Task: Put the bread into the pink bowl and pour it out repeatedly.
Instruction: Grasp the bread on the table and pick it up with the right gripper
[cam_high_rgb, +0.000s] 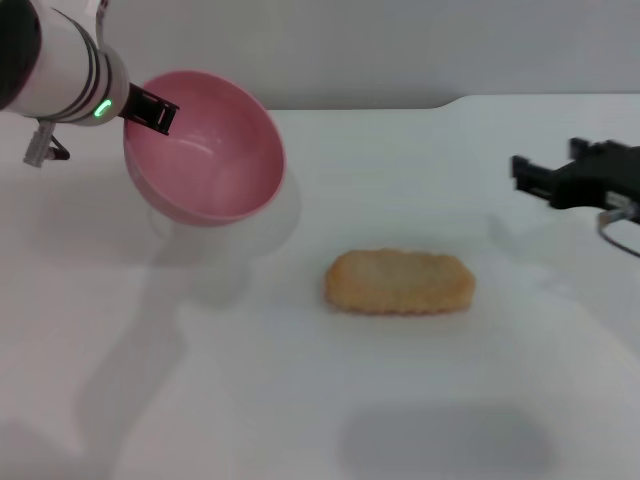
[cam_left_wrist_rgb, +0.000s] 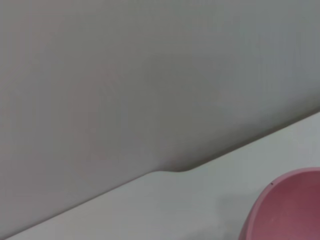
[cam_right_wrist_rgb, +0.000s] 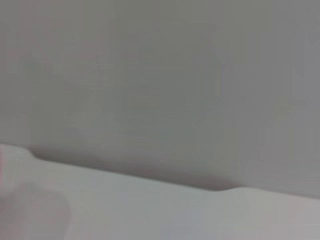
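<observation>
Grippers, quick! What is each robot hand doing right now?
Left gripper: shut on the rim of the pink bowl, holding it tilted above the table.
Right gripper: holding nothing; part open.

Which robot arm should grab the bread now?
Probably the right. The right gripper hovers free beside the bread on the table, while the left gripper is busy holding the tipped pink bowl.
</observation>
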